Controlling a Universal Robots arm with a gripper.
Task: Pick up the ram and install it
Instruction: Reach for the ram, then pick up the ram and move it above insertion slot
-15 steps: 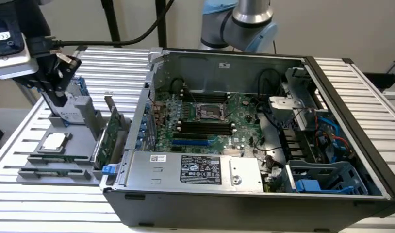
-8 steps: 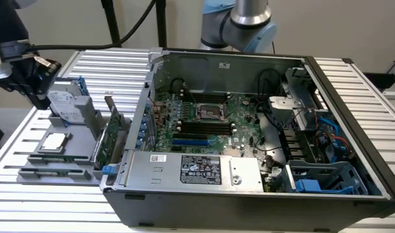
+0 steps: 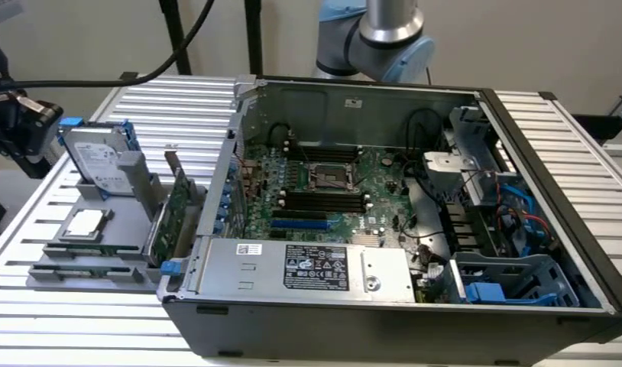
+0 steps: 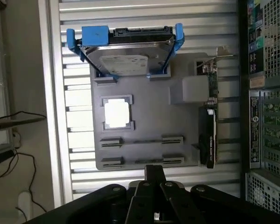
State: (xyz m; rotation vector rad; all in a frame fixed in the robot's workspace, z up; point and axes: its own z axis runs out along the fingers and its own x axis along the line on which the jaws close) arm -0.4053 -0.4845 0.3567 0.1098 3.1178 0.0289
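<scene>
The fingers [image 4: 154, 175] are seen closed together with nothing held, hovering above the near edge of a grey tray [image 4: 144, 116] that lies on the slatted worktop [image 4: 74, 93]. The ram [image 4: 142, 161] is stood on edge in the tray's slotted holders. It is the tray item nearest the fingers and is not touched by them. Beyond it, farther from the fingers, a CPU [image 4: 116, 113] is seated in its pocket, and farther still a drive [image 4: 126, 60] in a blue carrier is propped up. A card [image 4: 209, 140] is stood along the tray's side, between the tray and the case [image 3: 393, 306]. The black slots [image 3: 322, 200] are seen inside the case, well apart from the fingers.

The step in hand is judged to be the approach for the pick, and none of the task is done so far.

For a good pick, the fingers would have to be opened before any descent, since closed tips would be driven onto the thin top edge. They should be centred between the two holders, where the stick is bare, with the pads set parallel to its flat faces. The stick is thin and probably easily tilted, so a straight vertical descent and lift is judged safest, leaving nothing to bind in the holders. The neighbouring row of holders lies close by, so only a modest opening is advised.
</scene>
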